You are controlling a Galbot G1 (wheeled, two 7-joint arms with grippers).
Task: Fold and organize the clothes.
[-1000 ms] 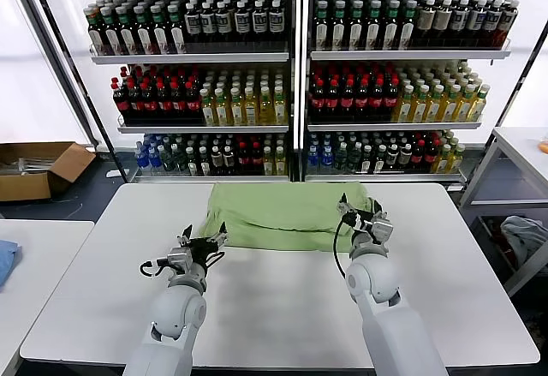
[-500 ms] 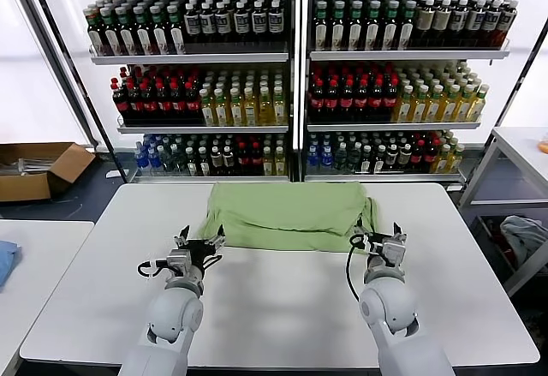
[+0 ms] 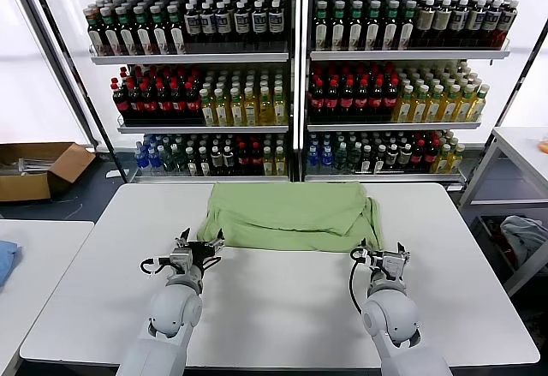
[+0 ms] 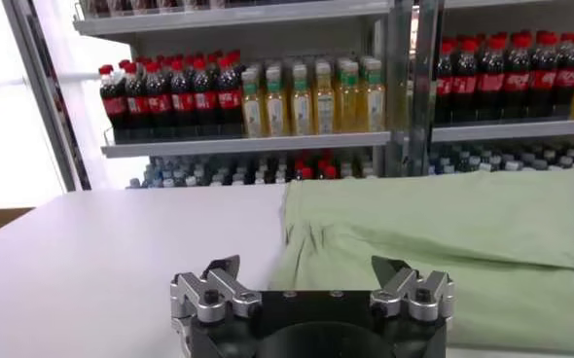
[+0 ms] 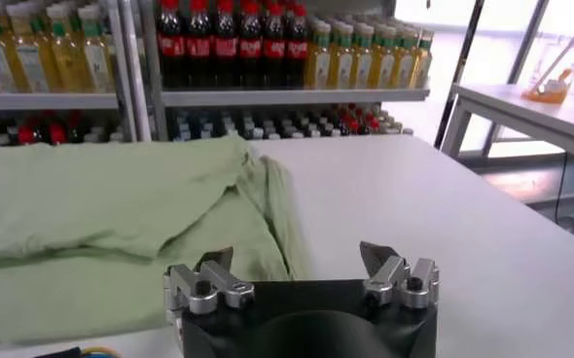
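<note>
The clothes are one light green shirt (image 3: 287, 216), lying partly folded on the far middle of the white table (image 3: 282, 307). My left gripper (image 3: 202, 246) hovers open just before the shirt's near left corner, holding nothing. In the left wrist view the shirt (image 4: 443, 233) spreads beyond the open left gripper (image 4: 306, 265). Just off the shirt's near right corner, my right gripper (image 3: 381, 254) is open and empty. The right wrist view shows the shirt's bunched right edge (image 5: 268, 209) ahead of the right gripper (image 5: 295, 253). No collar or print shows.
Shelves of bottles (image 3: 291, 76) stand behind the table. A cardboard box (image 3: 38, 169) sits on the floor at far left. A blue cloth (image 3: 4, 260) lies on a side table to the left. A grey-blue bundle (image 3: 522, 235) sits under a table (image 3: 522, 149) at right.
My right gripper has drawn back from the shirt's right edge toward the near side of the table, staying open. The left gripper has shifted only slightly.
</note>
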